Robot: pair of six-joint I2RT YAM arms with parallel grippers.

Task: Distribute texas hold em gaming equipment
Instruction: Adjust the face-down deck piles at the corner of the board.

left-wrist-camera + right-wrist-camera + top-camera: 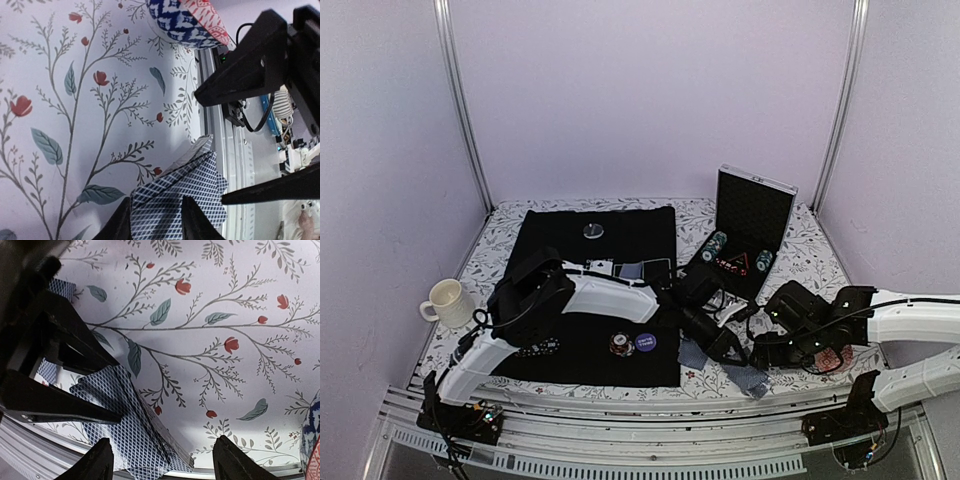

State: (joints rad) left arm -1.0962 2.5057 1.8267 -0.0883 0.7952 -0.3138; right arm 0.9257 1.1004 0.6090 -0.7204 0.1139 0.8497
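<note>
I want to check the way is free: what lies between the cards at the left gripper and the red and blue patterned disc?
Between cards and disc, my right gripper over the floral cloth: left wrist view.

The worktop (510, 225) is covered by a white cloth printed with grey branches, teal leaves and red flowers. A black mat (620, 232) lies over its centre-left area. A cream mug (447, 301) stands upright on the cloth, left of the mat, handle facing left. An open black case (753, 213) stands at the rear right, lid upright. A red patterned disc (833, 358) lies at the front right. Pale walls enclose three sides.
</note>
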